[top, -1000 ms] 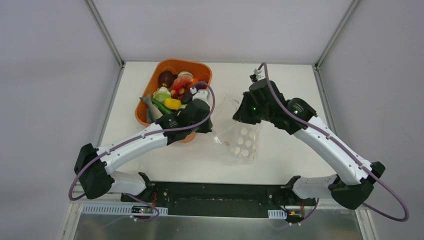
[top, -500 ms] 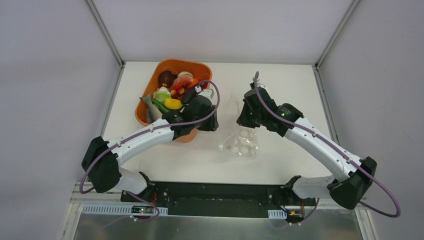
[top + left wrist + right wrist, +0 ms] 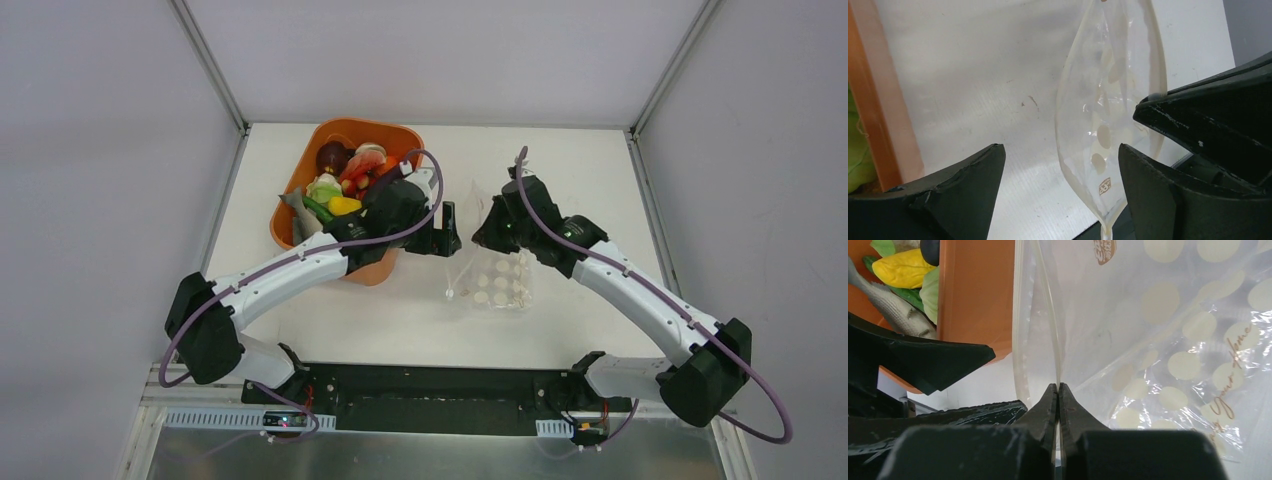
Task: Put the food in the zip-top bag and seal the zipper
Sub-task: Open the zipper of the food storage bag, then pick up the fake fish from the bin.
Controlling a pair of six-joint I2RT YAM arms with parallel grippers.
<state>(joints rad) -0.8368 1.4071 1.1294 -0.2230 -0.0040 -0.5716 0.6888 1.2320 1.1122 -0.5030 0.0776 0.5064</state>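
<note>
The right gripper [image 3: 1058, 390] was found pressed together on one lip of the zip-top bag [image 3: 492, 285], right at the zipper [image 3: 1019, 340]. That side of the mouth was thus lifted off the table [image 3: 580, 170], while the dotted body was left slack on the surface toward the near edge. By this hold the mouth was kept gaping and turned toward the left arm. The left gripper [image 3: 1060, 150], its jaws wide apart and holding nothing, was set just beside that opening, with the free lip framed between its fingers. Whether the film was touched could not be told. This placing was judged to be meant for taking the second lip, so that the opening could be spread. The food [image 3: 345, 185] was piled in the orange tub [image 3: 365, 125], just left of the bag, and none could be made out inside the bag. The zipper was therefore left unsealed. A slip of the thin film from the pinch was judged the main risk.
</note>
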